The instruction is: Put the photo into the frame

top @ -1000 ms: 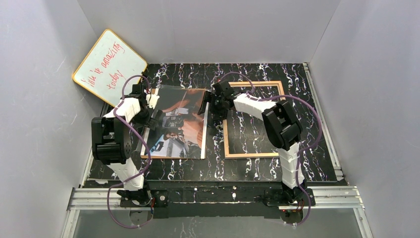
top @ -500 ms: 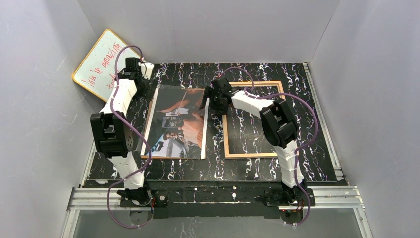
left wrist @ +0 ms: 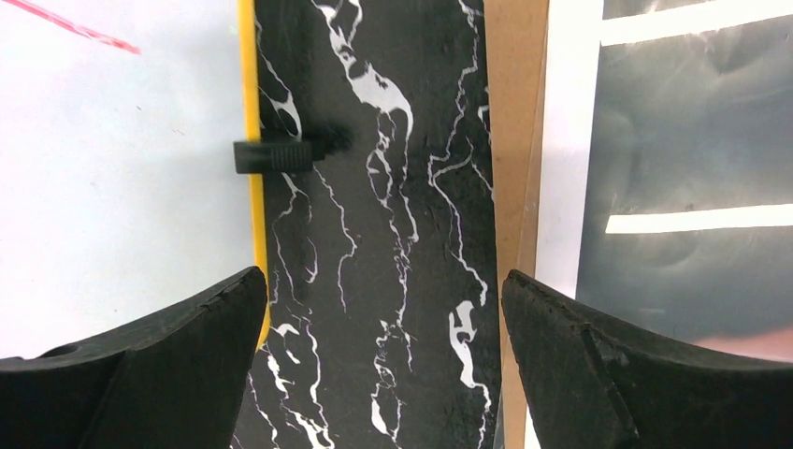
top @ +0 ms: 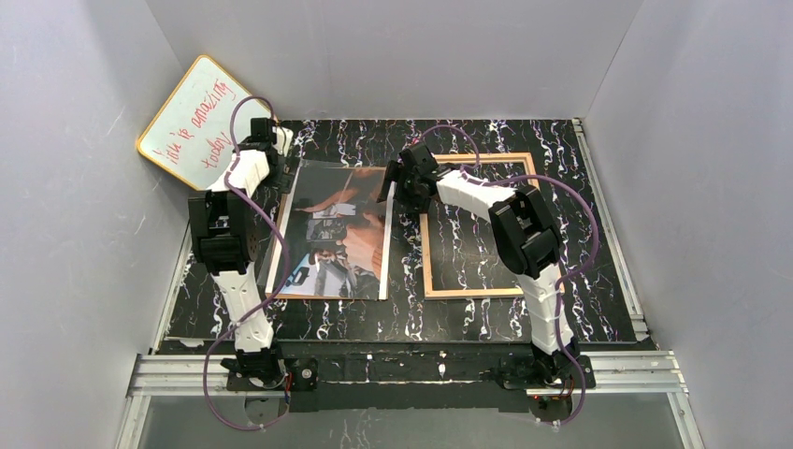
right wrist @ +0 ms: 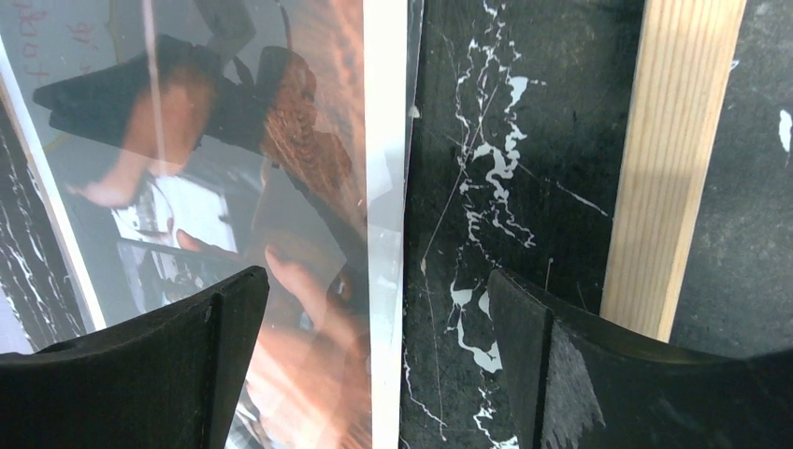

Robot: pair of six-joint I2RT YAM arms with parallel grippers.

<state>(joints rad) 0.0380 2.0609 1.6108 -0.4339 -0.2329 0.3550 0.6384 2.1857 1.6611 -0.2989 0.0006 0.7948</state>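
- Swung away from the left side of the photo [top: 338, 234], where it hung a second ago, the left gripper [top: 270, 140] now sits out at the print's far-left corner, close to the whiteboard [top: 199, 120].
- Over the same second the right gripper [top: 397, 178] has barely shifted at the photo's far-right corner. The photo and the frame [top: 427, 254] lie where they were.
- The photo lies face up on the left half of the black marbled table [top: 486, 323]. It rests on a brown backing board [left wrist: 515, 122] that shows as a strip along its left edge.
- The frame lies flat just to the right of the photo, tan wood side up, with a strip of bare table between the two. Tabletop shows through its opening.
- The left gripper's fingers [left wrist: 159, 374] stand wide apart and hold nothing. One is over the whiteboard's yellow rim [left wrist: 247, 112], the other over the photo's white border, with bare table between them.
- The right gripper's fingers [right wrist: 140, 374] are also spread wide and empty. They straddle the photo's right edge, one over the picture and the other over the table beside the frame's wooden rail.
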